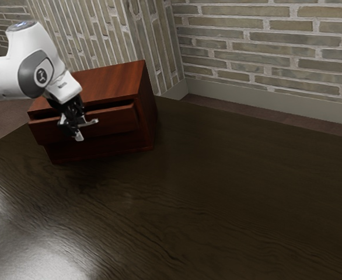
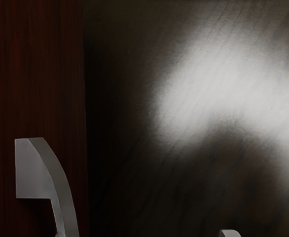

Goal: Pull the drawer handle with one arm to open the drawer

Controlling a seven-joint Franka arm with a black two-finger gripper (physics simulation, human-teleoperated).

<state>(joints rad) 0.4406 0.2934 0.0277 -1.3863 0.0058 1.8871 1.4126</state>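
Observation:
A small red-brown wooden cabinet (image 1: 114,79) stands on the dark table at the back of the exterior view's left. Its single drawer (image 1: 117,119) stands out a little from the body, with a dark gap along its top edge. The silver handle (image 1: 91,122) sticks out of the drawer front. My black gripper (image 1: 73,125) comes down from the white arm and is open at the handle, its fingers wide apart. In the wrist view, a curved silver end of the handle (image 2: 40,174) rises from the drawer front (image 2: 31,74) just under my hand.
The dark wooden table (image 1: 217,192) stretches wide in front of the cabinet and toward the exterior view's right, with a bright glare patch (image 2: 223,94) on it. Brick walls (image 1: 264,41) run behind the table.

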